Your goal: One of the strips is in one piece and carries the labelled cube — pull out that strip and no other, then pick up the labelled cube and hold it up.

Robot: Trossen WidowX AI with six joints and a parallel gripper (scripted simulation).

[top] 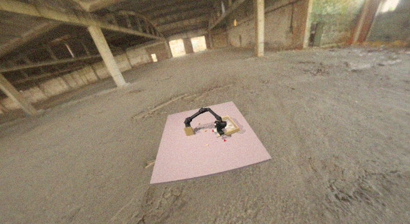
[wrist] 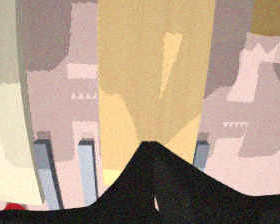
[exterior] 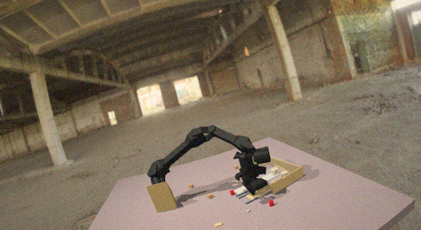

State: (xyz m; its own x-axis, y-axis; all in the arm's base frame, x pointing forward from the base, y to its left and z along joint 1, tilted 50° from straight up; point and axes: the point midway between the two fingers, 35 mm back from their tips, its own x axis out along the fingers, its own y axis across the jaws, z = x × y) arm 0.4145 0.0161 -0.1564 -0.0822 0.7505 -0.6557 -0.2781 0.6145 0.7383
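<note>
From the top, the arm (top: pixel 203 112) reaches down at the near edge of the tan tray (top: pixel 235 127). Exterior: gripper (exterior: pixel 255 186) low at that tray's open end (exterior: pixel 290 176), over the grey strips (exterior: pixel 241 194); cubes (exterior: pixel 274 169) sit inside the tray. Wrist: fingers pressed together, gripping nothing.

Taking the tray (exterior: pixel 290 175) as landmark: it is lying on the mat (exterior: pixel 337 201), and two small blocks (exterior: pixel 274 169) are sitting inside it. The arm's base (exterior: pixel 161 196) is standing well to the tray's left on the same mat. The gripper (exterior: pixel 257 187) is hanging over the tray's near-left end, where strip ends (exterior: pixel 241 194) are sticking out. Two small cylinders (exterior: pixel 271 203) are standing just before that end, one on each side of the strips.
</note>
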